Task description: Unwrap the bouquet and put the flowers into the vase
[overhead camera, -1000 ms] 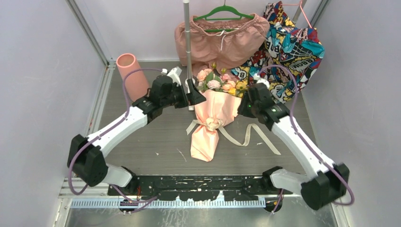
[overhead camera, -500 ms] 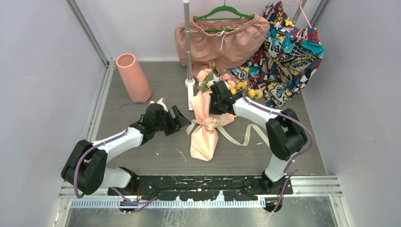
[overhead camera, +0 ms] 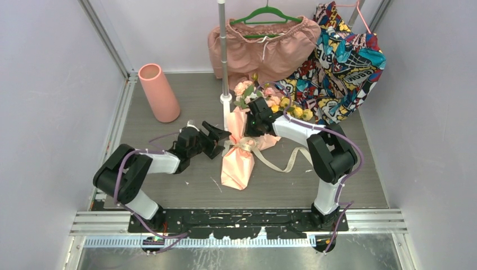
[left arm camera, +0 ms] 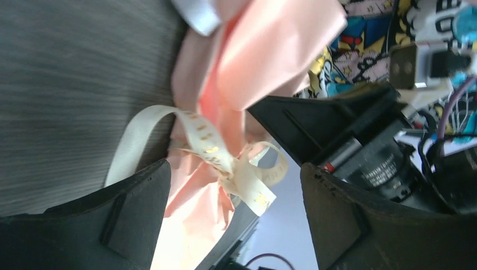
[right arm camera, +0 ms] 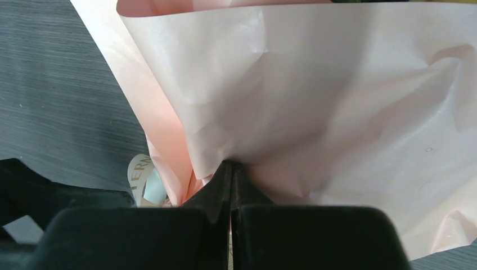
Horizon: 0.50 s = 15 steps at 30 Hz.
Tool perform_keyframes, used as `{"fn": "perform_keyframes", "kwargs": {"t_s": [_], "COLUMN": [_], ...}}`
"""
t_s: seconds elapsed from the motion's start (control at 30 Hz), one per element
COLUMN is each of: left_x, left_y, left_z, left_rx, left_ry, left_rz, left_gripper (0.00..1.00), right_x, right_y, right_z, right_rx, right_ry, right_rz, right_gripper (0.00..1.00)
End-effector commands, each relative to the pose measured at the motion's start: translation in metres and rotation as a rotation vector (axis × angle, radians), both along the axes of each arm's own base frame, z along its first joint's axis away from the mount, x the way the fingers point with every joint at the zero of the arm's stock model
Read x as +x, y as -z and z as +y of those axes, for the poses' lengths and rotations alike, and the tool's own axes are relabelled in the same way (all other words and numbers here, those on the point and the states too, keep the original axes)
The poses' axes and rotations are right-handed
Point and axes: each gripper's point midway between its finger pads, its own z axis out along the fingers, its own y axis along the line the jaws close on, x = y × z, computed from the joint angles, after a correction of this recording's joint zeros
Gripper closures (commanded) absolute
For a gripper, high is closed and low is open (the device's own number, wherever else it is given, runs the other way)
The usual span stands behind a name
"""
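Tabletop (overhead camera: 281,188), bouquet (overhead camera: 237,163) midway between side edges

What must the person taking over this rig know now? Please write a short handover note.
The right fingers are shut, pinching the pale pink paper cone of the bouquet just above the ribbon.
The left fingers are open, facing the cream ribbon bow, not gripping it.
The bouquet lies on the grey table; the tall salmon-pink vase stands upright at far left.
Done: nothing unwrapped yet.
Left: untie the ribbon, open the paper, put the pink and yellow flowers into the vase.
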Motion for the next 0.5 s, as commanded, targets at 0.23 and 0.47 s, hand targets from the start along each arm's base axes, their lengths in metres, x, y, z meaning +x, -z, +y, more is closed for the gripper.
{"fn": "perform_keyframes", "kwargs": {"t_s": [0.23,0.47], "left_x": [0.027,0.037], "left_y": [-0.015,-0.011], "left_z": [0.002,-0.017], "left_rx": [-0.147,-0.179], "left_ry": [-0.173,-0.153], "left_rz": [0.001,0.022], "left_gripper": [0.15,0.18], "right_x": [0.006,0.007], "right_y": [-0.004,-0.007], "right_z": [0.006,0.002], "right_rx": [0.027,0.012], "right_ry": [-0.012,-0.002], "right_rz": [-0.036,-0.044], "right_gripper": [0.99,0.99]}}
